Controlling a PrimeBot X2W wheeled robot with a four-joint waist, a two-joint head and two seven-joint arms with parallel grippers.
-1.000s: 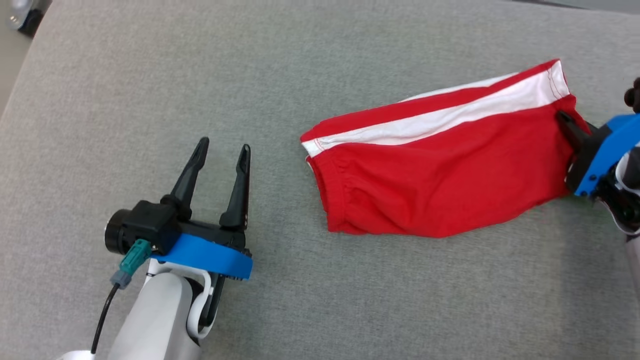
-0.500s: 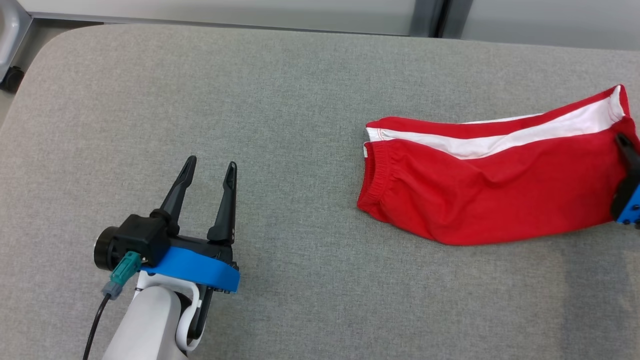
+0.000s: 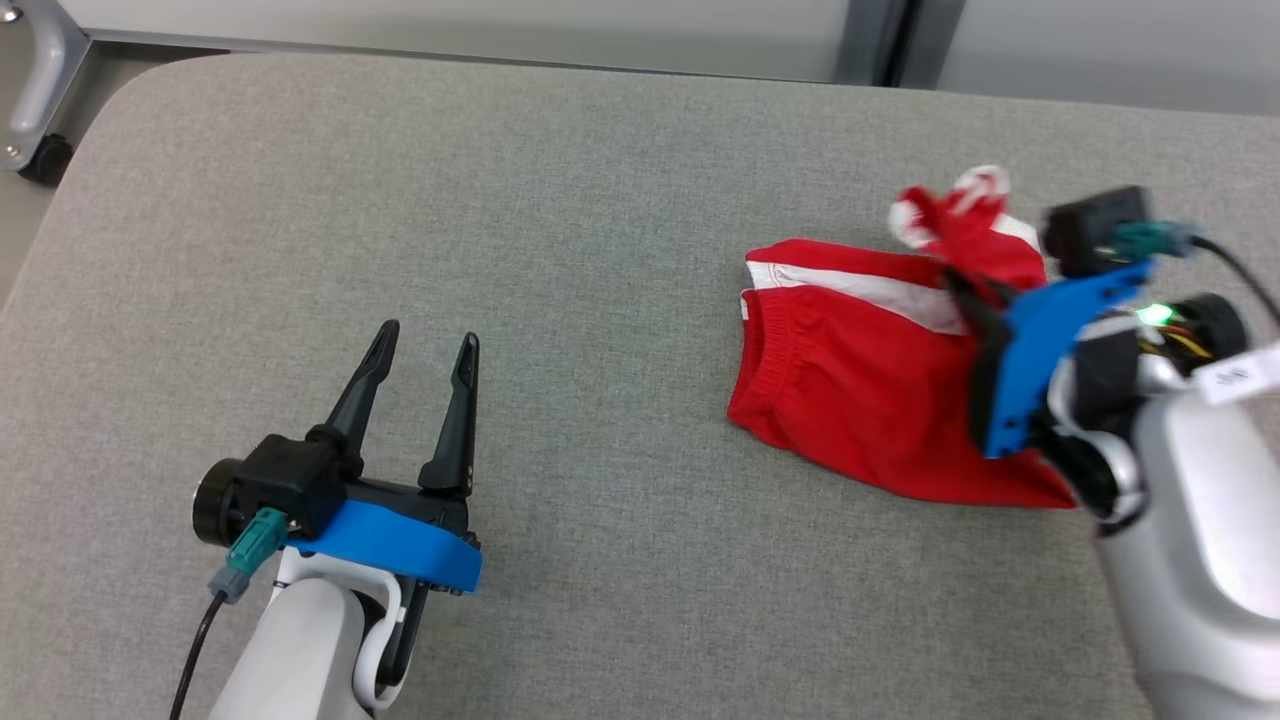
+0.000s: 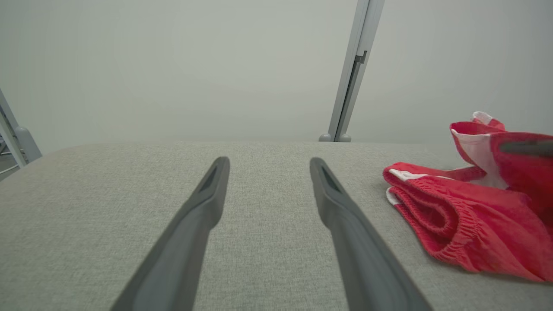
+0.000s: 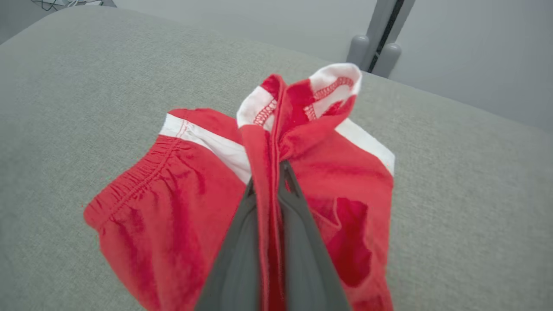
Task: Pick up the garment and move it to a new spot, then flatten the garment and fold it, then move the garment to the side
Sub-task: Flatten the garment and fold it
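The garment (image 3: 850, 380) is a pair of red shorts with a white side stripe, lying on the right half of the grey padded table (image 3: 560, 200). My right gripper (image 3: 965, 290) is shut on the garment's leg hem and holds that end raised over the rest of the cloth. In the right wrist view the hem (image 5: 302, 95) bunches up between my two fingers. The elastic waistband (image 4: 432, 211) rests on the table, facing left. My left gripper (image 3: 425, 345) stands open low at the left, nothing between its fingers, well apart from the garment.
The table's back edge runs along the top, with a pale wall and a grey upright post (image 3: 870, 40) behind it. A wheeled metal frame leg (image 3: 35, 100) stands off the table's rounded back left corner.
My right gripper has lifted the leg hem and carried it leftward over the garment, so the cloth now doubles on itself. The head camera tilted up earlier. The left gripper stayed put.
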